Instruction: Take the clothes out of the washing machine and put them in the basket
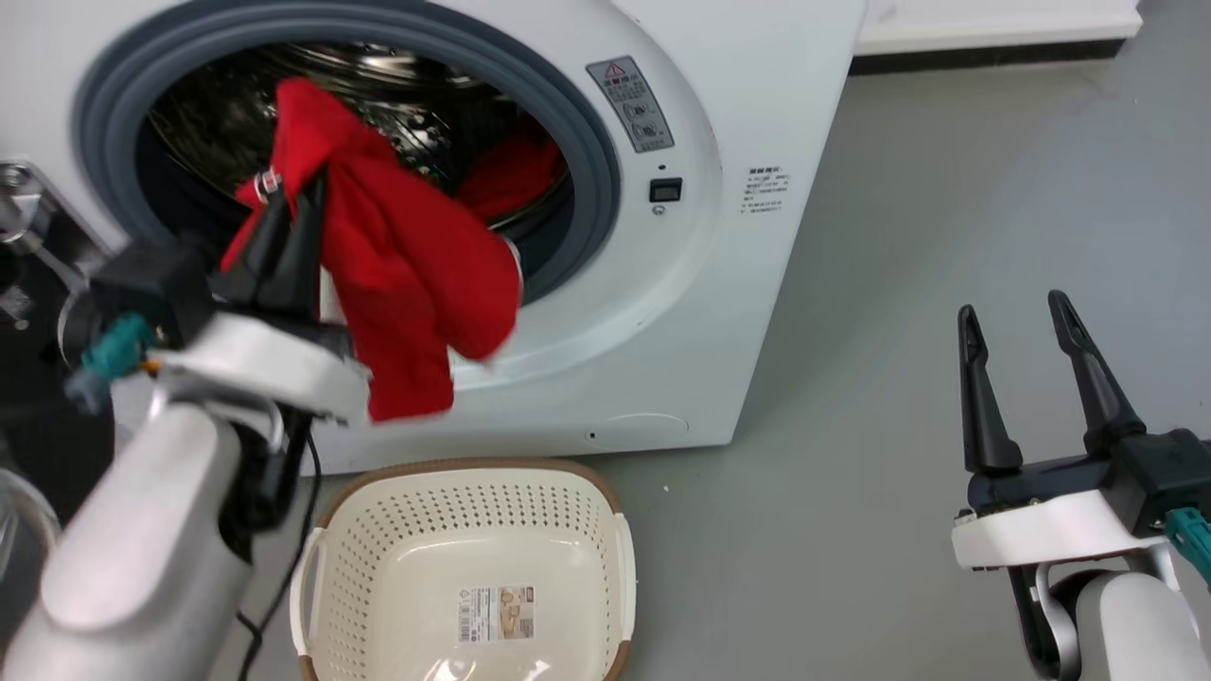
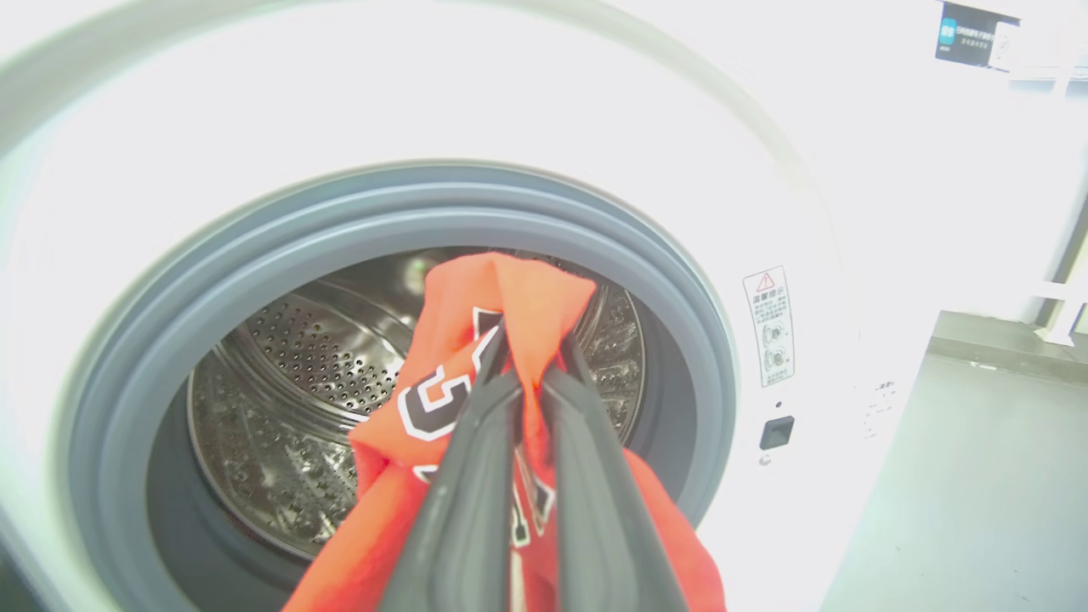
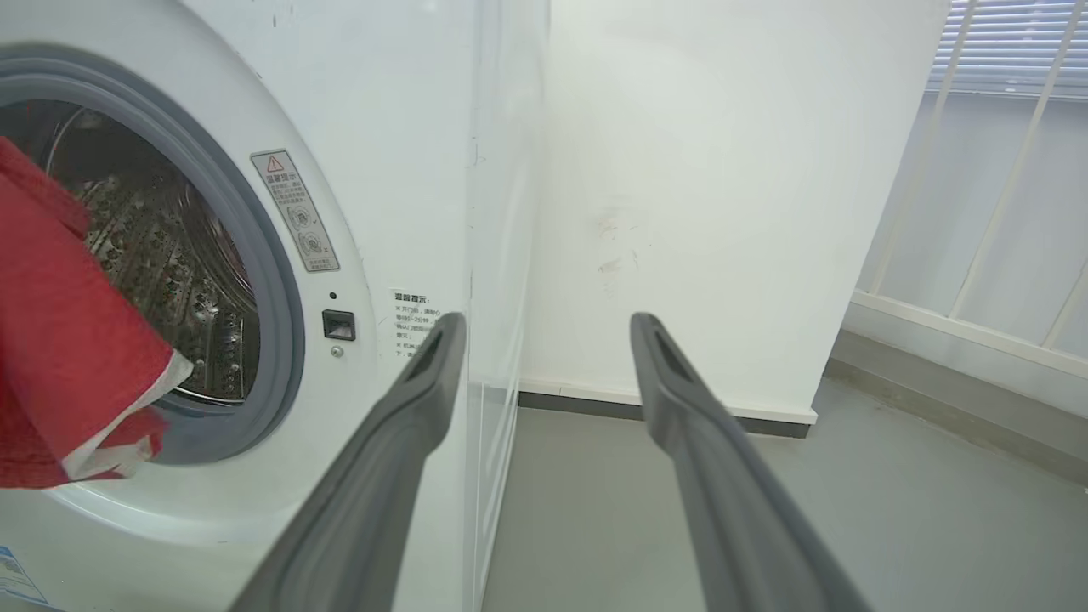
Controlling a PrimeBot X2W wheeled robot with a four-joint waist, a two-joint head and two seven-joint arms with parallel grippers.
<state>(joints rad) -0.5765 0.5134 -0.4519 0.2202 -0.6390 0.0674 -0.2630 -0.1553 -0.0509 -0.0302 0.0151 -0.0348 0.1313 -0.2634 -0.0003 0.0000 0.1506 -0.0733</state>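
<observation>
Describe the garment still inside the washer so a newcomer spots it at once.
Start at the washing machine and look through its grey door ring into the drum. At the drum's right side lies the loose red garment. Unlike the held red garment, which hangs before the opening from the left gripper, nothing grips it.

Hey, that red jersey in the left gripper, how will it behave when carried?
Probably floppy: the red jersey drapes in loose folds below the left gripper, whose jaws pinch one bunched fold. Likely light, since that pinch holds it up. It may swing on the way to the basket.
</observation>
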